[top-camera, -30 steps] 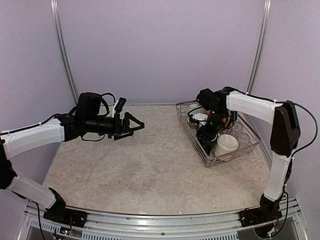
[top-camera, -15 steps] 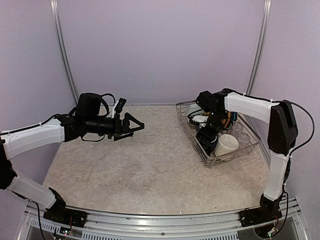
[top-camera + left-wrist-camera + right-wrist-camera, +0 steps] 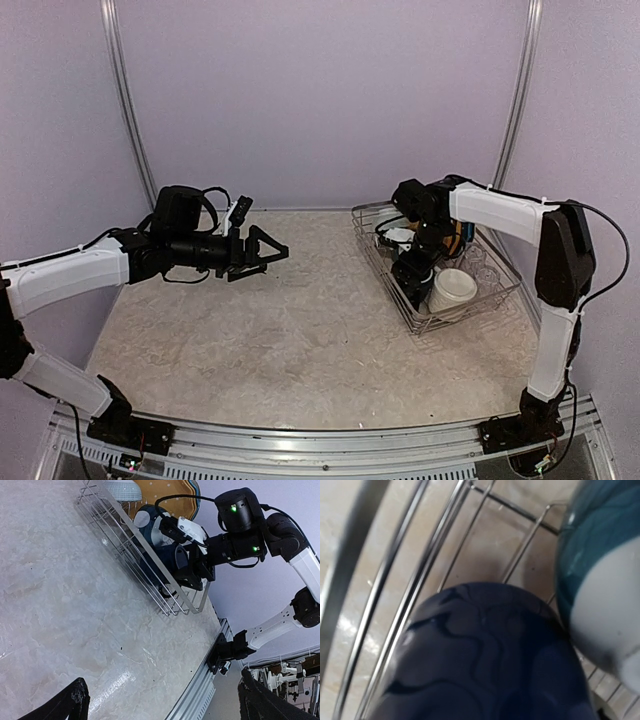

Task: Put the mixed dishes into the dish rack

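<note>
The silver wire dish rack (image 3: 372, 245) stands at the right of the table. My right gripper (image 3: 412, 270) reaches down into its near left corner and is open at the dark blue mug (image 3: 172, 560), which is just inside the rack's rim (image 3: 127, 524). That mug (image 3: 480, 655) fills the right wrist view and hides the fingers. Beside it is the grey-teal cup (image 3: 600, 580). A cream mug (image 3: 453, 290), a clear glass (image 3: 480, 265) and a yellow dotted plate (image 3: 165, 492) are in the rack. My left gripper (image 3: 272, 250) hangs open and empty above the table's left middle.
The rack's wires (image 3: 420, 570) run close along the dark blue mug. The marble tabletop (image 3: 280, 340) stretches from the rack to the left wall. A metal rail (image 3: 200, 690) lines the table's near edge, where the arm bases sit.
The right arm has shifted slightly over the rack's near corner at the dark blue mug. The left arm has not moved.
</note>
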Controlling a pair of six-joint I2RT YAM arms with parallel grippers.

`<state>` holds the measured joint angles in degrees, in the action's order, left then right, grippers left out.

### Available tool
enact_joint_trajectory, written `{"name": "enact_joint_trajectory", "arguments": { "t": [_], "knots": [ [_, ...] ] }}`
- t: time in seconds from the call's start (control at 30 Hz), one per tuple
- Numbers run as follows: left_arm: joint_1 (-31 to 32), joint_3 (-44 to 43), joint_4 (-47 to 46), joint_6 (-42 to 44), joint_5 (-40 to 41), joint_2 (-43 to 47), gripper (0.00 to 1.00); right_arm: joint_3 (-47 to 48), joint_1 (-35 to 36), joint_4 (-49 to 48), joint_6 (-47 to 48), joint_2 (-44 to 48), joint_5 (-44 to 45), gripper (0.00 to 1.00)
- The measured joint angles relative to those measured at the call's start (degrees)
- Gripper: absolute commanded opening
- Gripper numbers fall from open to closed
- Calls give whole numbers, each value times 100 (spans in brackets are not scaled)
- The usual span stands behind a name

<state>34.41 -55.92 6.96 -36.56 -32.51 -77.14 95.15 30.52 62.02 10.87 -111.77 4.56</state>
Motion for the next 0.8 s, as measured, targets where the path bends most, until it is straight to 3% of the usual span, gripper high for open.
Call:
{"name": "enact_joint_trajectory", "arguments": {
  "t": [0.5,0.67,0.8],
  "knots": [
    [-39,7,0,0,2,2,99,70,-7,11,-48,153,63,100],
    [-118,4,133,55,181,42,99,68,-7,-133,-153,691,7,100],
    [-243,-146,695,258,820,179,99,20,-11,-487,-334,1414,101,100]
  ]
}}
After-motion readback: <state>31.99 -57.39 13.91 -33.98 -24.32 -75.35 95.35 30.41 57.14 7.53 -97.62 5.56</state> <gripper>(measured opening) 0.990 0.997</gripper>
